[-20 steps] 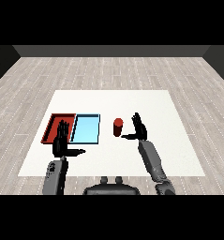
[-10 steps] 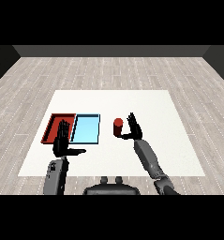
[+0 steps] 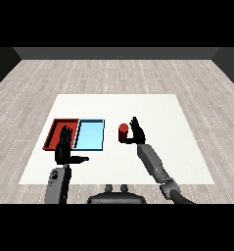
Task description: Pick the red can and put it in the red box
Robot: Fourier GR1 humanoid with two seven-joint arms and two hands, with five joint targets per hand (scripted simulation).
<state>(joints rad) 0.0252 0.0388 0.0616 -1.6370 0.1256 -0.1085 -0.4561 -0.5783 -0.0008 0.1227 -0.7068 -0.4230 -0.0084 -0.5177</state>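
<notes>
The red can (image 3: pixel 123 132) stands upright on the white table, just right of the light blue tray (image 3: pixel 90 135). My right hand (image 3: pixel 136 131) is right beside the can on its right side, fingers straight and raised, thumb reaching under toward it, not curled round it. The red tray (image 3: pixel 55 131) lies at the left, next to the blue one. My left hand (image 3: pixel 64 148) hovers open over the near edge of the red tray, fingers straight, thumb pointing right.
The white table (image 3: pixel 162 112) spreads wide behind and to the right of the can. Grey wooden floor surrounds it.
My right hand has moved left, closing the gap to the can. The left hand and the can have stayed where they were.
</notes>
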